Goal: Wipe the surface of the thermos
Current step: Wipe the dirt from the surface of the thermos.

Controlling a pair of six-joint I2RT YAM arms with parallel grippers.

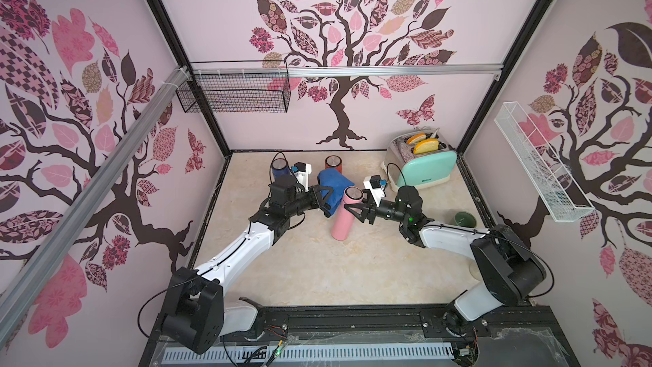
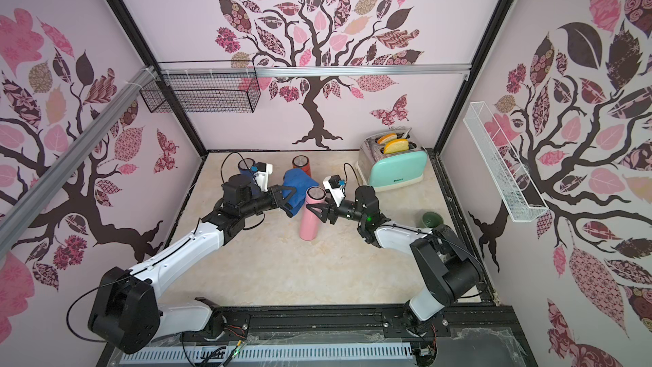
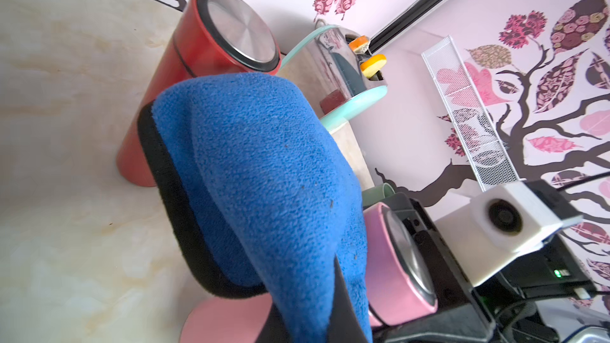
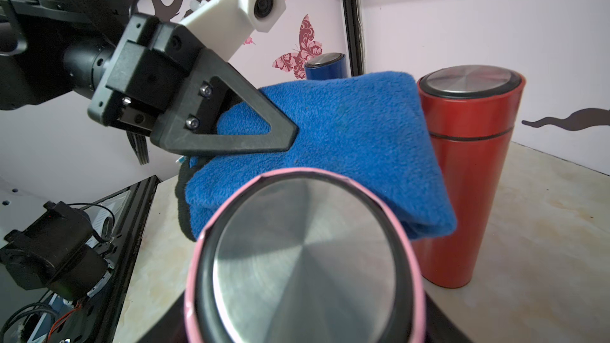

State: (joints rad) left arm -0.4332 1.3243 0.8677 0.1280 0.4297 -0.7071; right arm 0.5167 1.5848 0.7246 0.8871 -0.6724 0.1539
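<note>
The pink thermos (image 1: 343,220) (image 2: 309,220) is tilted mid-table, its steel lid (image 4: 303,259) filling the right wrist view. My right gripper (image 1: 354,210) (image 2: 316,212) is shut on its upper body, one finger on each side. My left gripper (image 1: 326,199) (image 2: 287,197) is shut on a folded blue cloth (image 1: 335,182) (image 3: 264,166) (image 4: 346,133). The cloth hangs against the thermos's upper far-left side, just below the lid. In the left wrist view the cloth hides most of the thermos (image 3: 392,278).
A red thermos (image 1: 334,164) (image 4: 468,176) and a blue thermos (image 1: 278,168) stand behind, near the back wall. A mint toaster (image 1: 423,169) sits at the back right, a green cup (image 1: 465,219) by the right wall. Wire baskets (image 1: 233,95) (image 1: 539,164) hang on the walls.
</note>
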